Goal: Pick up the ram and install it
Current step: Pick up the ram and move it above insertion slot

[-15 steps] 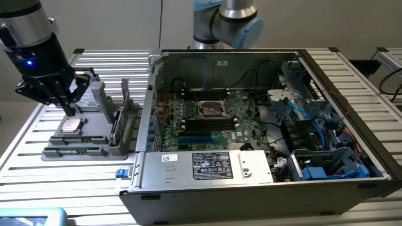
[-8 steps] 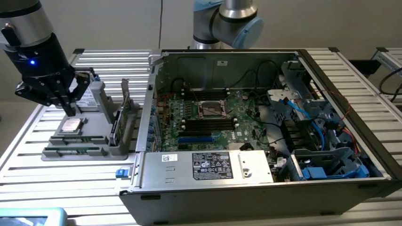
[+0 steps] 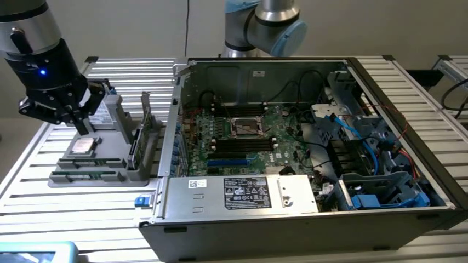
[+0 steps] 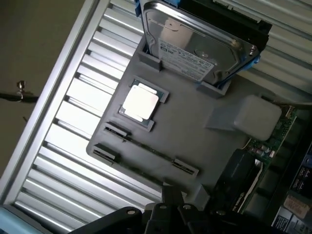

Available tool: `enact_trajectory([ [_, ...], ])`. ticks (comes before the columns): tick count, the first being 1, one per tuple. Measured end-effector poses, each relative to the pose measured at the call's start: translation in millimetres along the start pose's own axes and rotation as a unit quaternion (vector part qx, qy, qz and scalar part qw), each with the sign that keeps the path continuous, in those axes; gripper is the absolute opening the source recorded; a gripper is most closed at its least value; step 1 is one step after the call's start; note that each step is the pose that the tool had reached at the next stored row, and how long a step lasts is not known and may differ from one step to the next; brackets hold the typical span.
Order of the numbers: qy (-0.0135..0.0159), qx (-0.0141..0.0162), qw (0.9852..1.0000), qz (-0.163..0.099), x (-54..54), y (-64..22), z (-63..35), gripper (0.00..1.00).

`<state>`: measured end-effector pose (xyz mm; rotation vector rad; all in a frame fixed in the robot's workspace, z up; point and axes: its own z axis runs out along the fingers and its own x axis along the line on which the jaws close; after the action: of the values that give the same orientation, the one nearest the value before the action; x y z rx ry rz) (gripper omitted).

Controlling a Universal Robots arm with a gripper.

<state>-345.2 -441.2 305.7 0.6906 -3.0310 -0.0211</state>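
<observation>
Two rams stand on edge in the slots of a grey parts holder [image 3: 139, 176]: one ram [image 3: 91, 163] [image 4: 146, 149] behind, a second ram [image 3: 86, 176] [image 4: 130, 168] at the holder's front edge. My gripper [image 3: 83, 129] [image 4: 171, 195] hangs above the holder, over its front part, above the rams. Its fingers are shut with nothing between them.
The holder also carries a silver hard drive [image 3: 109, 112] [image 4: 195, 44], a square processor chip [image 3: 83, 145] [image 4: 140, 103] and an upright green expansion card [image 3: 146, 129]. The open computer case [image 3: 241, 194] with its motherboard [image 3: 241, 137] lies to the exterior view's right on the slatted table [image 3: 44, 148].
</observation>
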Motion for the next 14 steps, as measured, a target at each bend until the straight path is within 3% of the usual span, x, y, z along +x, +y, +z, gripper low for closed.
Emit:
enact_trajectory([
  [4, 0.0004, 0.0002, 0.9993, -0.036, 0.1, -0.1, 0.0, 0.11],
  [7, 0.0008, 0.0009, 0.998, -0.064, 0.1, 0.0, 0.1, 0.11],
  [10, 0.0015, 0.0016, 0.9959, -0.091, 0.1, 0.0, 0.0, 0.11],
  [14, 0.0022, 0.0026, 0.9918, -0.127, 0.1, 0.0, 0.0, 0.11],
])
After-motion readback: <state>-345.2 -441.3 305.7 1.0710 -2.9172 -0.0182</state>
